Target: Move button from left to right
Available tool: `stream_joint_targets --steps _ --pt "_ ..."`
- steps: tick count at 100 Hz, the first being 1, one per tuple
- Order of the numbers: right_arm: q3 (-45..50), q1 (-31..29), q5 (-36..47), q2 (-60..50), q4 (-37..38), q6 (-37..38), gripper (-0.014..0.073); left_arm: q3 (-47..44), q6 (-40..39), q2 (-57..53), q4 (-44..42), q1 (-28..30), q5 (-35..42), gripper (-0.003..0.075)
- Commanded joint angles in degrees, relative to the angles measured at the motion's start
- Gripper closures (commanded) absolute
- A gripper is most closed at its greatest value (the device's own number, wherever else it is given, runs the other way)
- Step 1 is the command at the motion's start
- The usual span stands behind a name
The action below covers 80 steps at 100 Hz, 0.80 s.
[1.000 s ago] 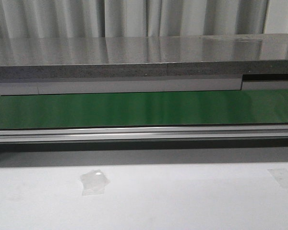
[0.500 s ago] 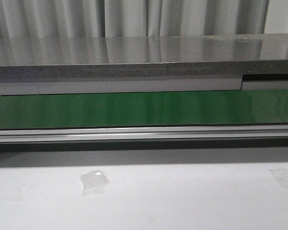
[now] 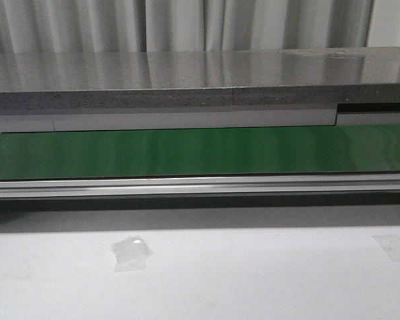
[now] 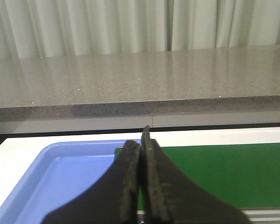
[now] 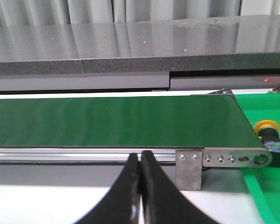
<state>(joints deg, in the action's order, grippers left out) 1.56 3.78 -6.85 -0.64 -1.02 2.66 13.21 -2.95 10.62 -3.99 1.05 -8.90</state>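
Both end effectors pressed together, empty: left end effector over blue tray, right end effector facing green conveyor belt. Button in green bin beyond belt's end. Risk: shut fingers knock button aside.

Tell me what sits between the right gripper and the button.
In the right wrist view, the metal bracket at the green belt's end lies between the right gripper and the button.
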Motion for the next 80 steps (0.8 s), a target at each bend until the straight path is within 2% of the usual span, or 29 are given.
stream_joint_targets --steps 1,39,64,80 --pt "-0.9 0.1 4.9 -1.0 0.6 -0.3 0.0666 -1.4 -4.6 -1.6 -3.3 -0.5 6.0 0.074" --pt "-0.9 0.1 4.9 -1.0 0.6 -0.3 0.0666 -11.6 -7.5 -12.9 -3.8 -0.6 6.9 0.074" --pt "-0.9 0.1 4.8 -1.0 0.6 -0.3 0.0666 -15.8 -7.9 -12.8 -4.2 -0.9 14.0 0.074" --pt "-0.9 0.1 4.8 -1.0 0.6 -0.3 0.0666 -15.8 -7.9 -12.8 -5.1 -1.9 14.0 0.074"
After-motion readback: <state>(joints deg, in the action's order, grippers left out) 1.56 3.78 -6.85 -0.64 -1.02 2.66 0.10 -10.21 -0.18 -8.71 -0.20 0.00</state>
